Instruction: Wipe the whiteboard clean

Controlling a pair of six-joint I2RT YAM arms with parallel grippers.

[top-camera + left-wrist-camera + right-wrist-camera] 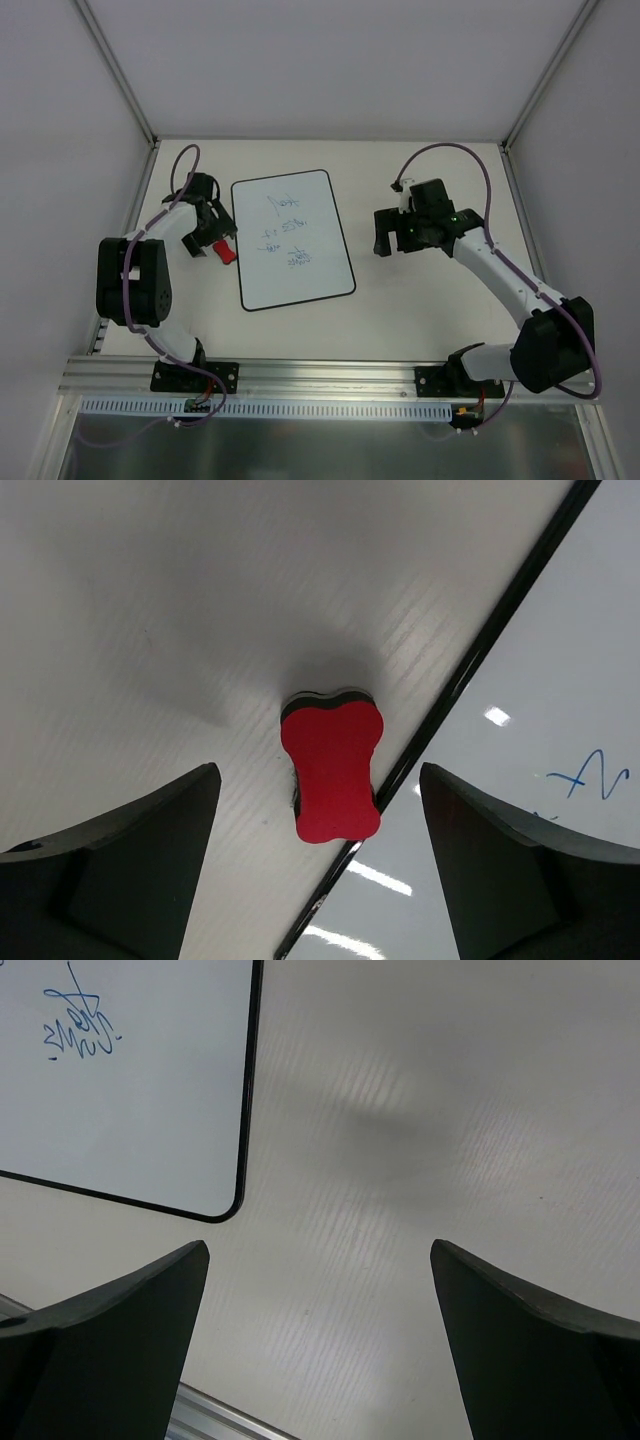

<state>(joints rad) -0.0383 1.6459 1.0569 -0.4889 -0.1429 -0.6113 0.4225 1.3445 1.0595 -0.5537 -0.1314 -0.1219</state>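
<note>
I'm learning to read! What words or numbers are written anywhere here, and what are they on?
On the whiteboard: blue handwriting in a few scrawled lines, too small and scribbly to read.
On the red eraser: no writing.
Nothing else shows readable words, labels or numbers.

- Left arm (pixel 172 335): white tube links between bulky black joint housings.
- Right arm (pixel 500 268): the same white-and-black build, with a small green light (pixel 452 215) on its black wrist block.
- Cables (pixel 186 158): a thin purple one loops along each arm.
- Base plates (pixel 195 377): flat and black, with small red and orange wires beside them, possibly connectors.
- Right gripper (pixel 320 1250): dark grey matte fingers (pixel 100 1345), wedge-shaped with rounded tips; left gripper (pixel 320 775) alike.
</note>
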